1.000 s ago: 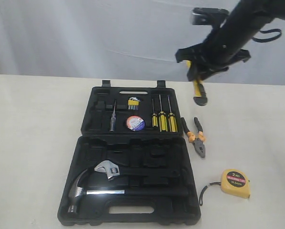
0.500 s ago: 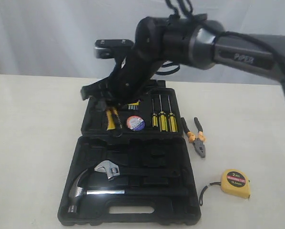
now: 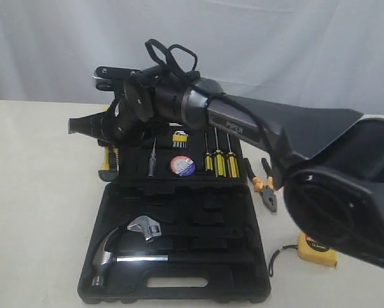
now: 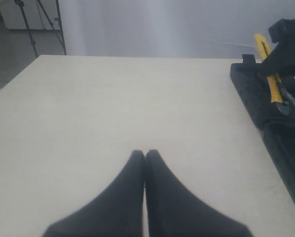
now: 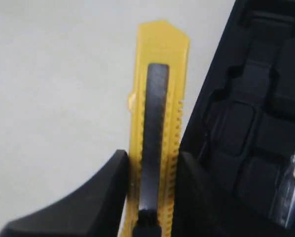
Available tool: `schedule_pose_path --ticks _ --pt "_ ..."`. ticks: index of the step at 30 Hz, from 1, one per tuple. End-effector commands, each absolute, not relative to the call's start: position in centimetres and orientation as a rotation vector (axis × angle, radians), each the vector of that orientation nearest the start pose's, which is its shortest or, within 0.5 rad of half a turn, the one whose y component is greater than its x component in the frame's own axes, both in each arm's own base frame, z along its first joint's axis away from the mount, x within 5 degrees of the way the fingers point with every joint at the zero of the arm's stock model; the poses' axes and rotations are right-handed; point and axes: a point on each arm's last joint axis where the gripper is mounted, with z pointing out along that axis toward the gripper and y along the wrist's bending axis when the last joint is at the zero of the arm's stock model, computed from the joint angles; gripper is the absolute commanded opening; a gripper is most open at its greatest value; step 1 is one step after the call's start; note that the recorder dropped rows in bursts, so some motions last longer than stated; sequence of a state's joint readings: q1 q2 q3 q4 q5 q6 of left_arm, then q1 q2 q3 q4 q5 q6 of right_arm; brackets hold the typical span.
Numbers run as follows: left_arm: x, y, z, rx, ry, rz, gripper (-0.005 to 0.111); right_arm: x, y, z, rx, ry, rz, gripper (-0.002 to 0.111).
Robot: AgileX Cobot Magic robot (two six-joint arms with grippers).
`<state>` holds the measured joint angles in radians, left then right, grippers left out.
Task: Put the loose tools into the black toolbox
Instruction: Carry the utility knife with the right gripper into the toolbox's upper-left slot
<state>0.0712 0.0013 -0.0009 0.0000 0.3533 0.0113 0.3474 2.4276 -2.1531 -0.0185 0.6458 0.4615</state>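
Note:
My right gripper (image 3: 109,149) (image 5: 152,159) reaches across to the left side of the black toolbox (image 3: 179,218) (image 5: 251,123) and is shut on the yellow-black utility knife (image 3: 106,162) (image 5: 157,94). The knife hangs just outside the left edge of the lid, over the table. In the left wrist view the knife (image 4: 270,69) and the toolbox (image 4: 280,123) show far off, and my left gripper (image 4: 145,154) is shut and empty over bare table. The orange-handled pliers (image 3: 264,186) lie right of the box. The yellow tape measure (image 3: 319,253) is half hidden by the arm. The tape roll (image 3: 182,165) sits in the lid.
The lower half holds a claw hammer (image 3: 112,253) and an adjustable wrench (image 3: 147,227). Three yellow-black screwdrivers (image 3: 218,160), a small screwdriver (image 3: 152,160) and hex keys (image 3: 180,137) sit in the lid. The right arm (image 3: 295,141) spans the scene. A white curtain hangs behind.
The right arm has swung from the far right across the lid to its left edge, carrying the utility knife lower. The left gripper is unchanged.

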Motion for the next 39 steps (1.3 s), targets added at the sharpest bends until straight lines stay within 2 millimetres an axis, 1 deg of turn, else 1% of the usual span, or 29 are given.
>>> schedule_pose_path --ticks 1,2,3,4,7,9,13,24,27,28,30,32,33,39 --pt "5.3 0.4 18.2 -0.056 1.825 0.053 0.0 53.6 17.9 18.8 0.165 2.418 0.201 -0.001" --pt "5.3 0.4 18.2 -0.056 1.825 0.053 0.0 54.1 17.3 18.9 0.161 2.416 0.082 -0.001" --pt "5.3 0.4 18.2 -0.056 1.825 0.053 0.0 54.3 17.2 18.6 0.167 2.425 0.053 -0.001" --pt "5.3 0.4 18.2 -0.056 1.825 0.053 0.0 54.6 17.2 17.8 0.169 2.439 0.038 -0.001" --pt "5.3 0.4 18.2 -0.056 1.825 0.053 0.0 55.2 17.4 16.6 0.171 2.423 0.049 -0.001" --pt "5.3 0.4 18.2 -0.056 1.825 0.053 0.0 55.4 17.4 15.1 0.179 2.438 0.045 -0.001" --pt "5.3 0.4 18.2 -0.056 1.825 0.053 0.0 55.5 17.4 13.7 0.184 2.464 0.045 -0.001" --pt "5.3 0.4 18.2 -0.056 1.825 0.053 0.0 55.5 17.1 13.6 0.17 2.475 0.042 0.001" --pt "5.3 0.4 18.2 -0.056 1.825 0.053 0.0 55.4 17.1 13.5 0.176 2.491 0.037 0.016" --pt "5.3 0.4 18.2 -0.056 1.825 0.053 0.0 55.4 17.0 13.4 0.177 2.496 0.034 0.026" --pt "5.3 0.4 18.2 -0.056 1.825 0.053 0.0 55.3 17.0 13.4 0.175 2.506 0.026 0.039" --pt "5.3 0.4 18.2 -0.056 1.825 0.053 0.0 55.3 17.0 13.3 0.157 2.513 0.016 0.049" --pt "5.3 0.4 18.2 -0.056 1.825 0.053 0.0 55.3 17.0 13.3 0.155 2.514 0.018 0.051" --pt "5.3 0.4 18.2 -0.056 1.825 0.053 0.0 55.2 17.1 13.5 0.158 2.52 0.025 0.05"
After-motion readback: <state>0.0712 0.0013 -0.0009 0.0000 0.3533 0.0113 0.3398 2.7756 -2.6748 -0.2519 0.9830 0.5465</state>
